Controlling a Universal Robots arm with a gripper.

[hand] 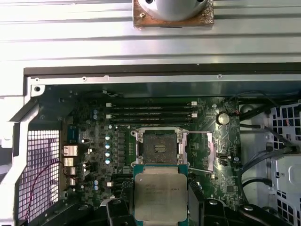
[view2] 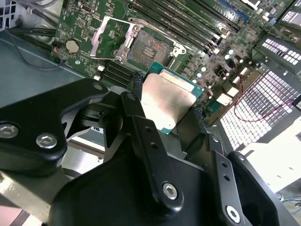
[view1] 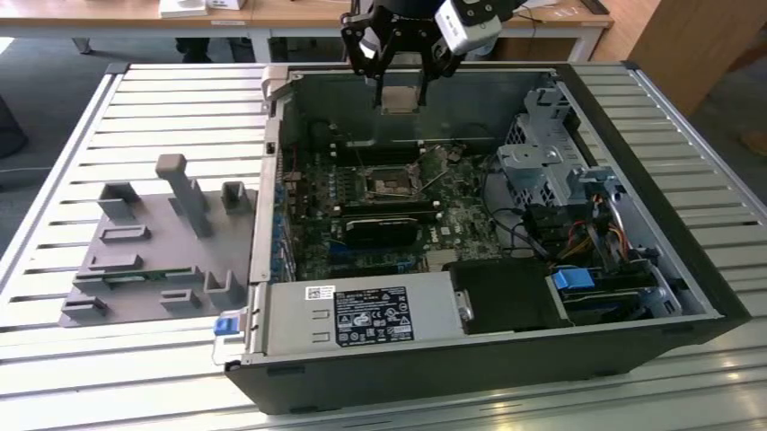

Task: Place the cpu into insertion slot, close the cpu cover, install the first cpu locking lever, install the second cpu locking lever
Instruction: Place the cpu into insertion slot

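Well, the jaws hold the cpu [hand: 160,193] tight. The insertion slot [hand: 161,148] is empty and the cpu cover [hand: 209,150] stands open, so the insertion is not done yet.

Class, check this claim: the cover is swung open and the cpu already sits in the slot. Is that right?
Not quite. The cover is open, but the slot is bare. The cpu is held in the gripper, above the board, as the first wrist view shows.
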